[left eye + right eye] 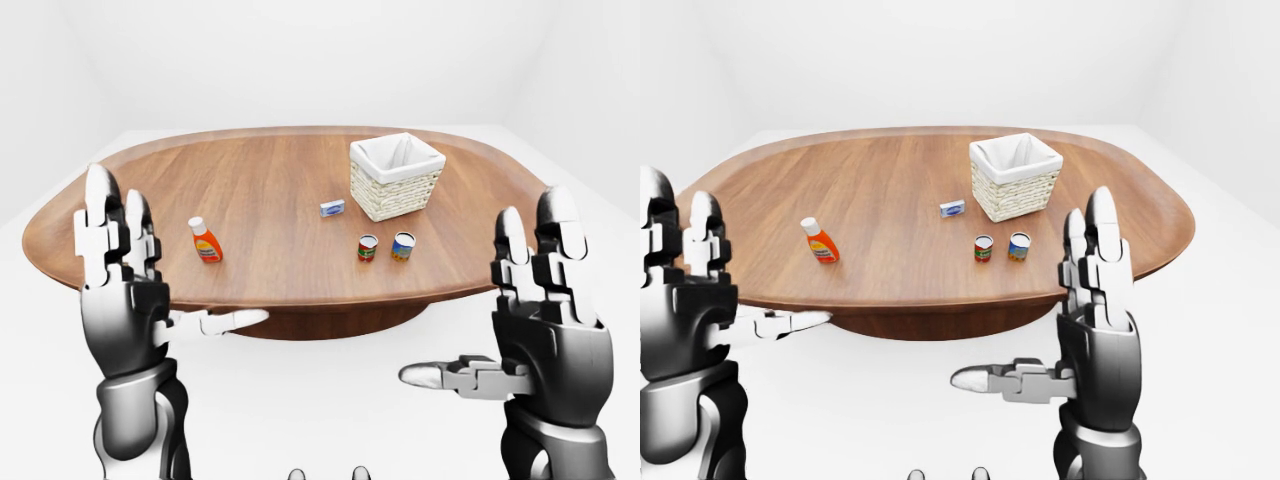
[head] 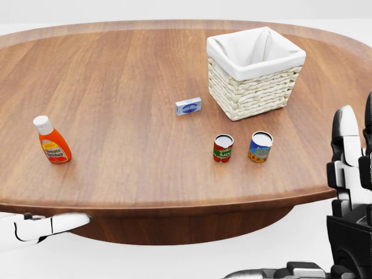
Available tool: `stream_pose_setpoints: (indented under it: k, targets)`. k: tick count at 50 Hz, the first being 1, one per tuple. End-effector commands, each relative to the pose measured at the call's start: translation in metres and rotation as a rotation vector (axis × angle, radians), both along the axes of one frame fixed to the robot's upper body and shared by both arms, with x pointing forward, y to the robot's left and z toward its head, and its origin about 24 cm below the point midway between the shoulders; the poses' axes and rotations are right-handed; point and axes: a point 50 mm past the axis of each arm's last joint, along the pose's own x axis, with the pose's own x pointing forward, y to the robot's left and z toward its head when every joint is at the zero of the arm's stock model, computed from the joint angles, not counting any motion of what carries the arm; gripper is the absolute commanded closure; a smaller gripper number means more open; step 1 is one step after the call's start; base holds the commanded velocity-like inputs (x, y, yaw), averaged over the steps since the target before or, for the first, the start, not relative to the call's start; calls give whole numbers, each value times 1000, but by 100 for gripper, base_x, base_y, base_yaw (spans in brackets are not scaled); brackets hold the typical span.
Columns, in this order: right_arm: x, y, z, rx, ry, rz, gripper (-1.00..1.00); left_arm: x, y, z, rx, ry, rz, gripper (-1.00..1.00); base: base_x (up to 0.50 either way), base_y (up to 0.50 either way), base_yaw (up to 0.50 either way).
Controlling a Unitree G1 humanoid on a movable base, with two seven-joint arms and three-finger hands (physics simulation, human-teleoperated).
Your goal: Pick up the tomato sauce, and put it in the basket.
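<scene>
**Both hands raised and spread off the table's near edge; tomato sauce can stands untouched**

Right hand [image 1: 545,330] is held upright below the table's near rim in the left-eye view, fingers straight and spread wide, thumb pointing toward the view's left, holding nothing. The left hand [image 1: 120,290] stands the same way at the view's left, fingers extended and thumb out to the right, also holding nothing. In the head view only the right hand's fingers show at the right edge and the left thumb at the bottom left.

The tomato sauce can [image 2: 223,148] stands upright on the wooden table [image 2: 128,81], its long axis vertical, open-looking top rim facing up, red and green label toward the camera. It sits near the table's near edge, well apart from both hands, lying left of the right hand's fingers in the head view. Just beside it on the right stands a second can [image 2: 260,146] with a blue and yellow label, apart from it by a small gap.

The wicker basket [image 2: 253,93], white-lined with its open mouth up, sits above the two cans in the head view, near but not touching them. A small blue and white box [image 2: 188,106] lies flat to the basket's left. A ketchup bottle [image 2: 51,140] stands upright far left. Bare wood surrounds the tomato sauce can on its left and lower sides.
</scene>
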Motion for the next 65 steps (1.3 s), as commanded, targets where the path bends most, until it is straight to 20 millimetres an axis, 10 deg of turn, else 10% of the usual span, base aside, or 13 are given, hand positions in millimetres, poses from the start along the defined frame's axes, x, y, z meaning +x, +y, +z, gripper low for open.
stream_pose_setpoints:
  k: [1,65]
  targets:
    - [-18,-1,13,-4,-74,-13,-100,-20,-1,21,-21,-117,-82,-100,0,0,0]
    - [-11,-1,10,-2,-20,-1,-100,-18,-4,17,-18,-94,-114,-100,0,-22,0]
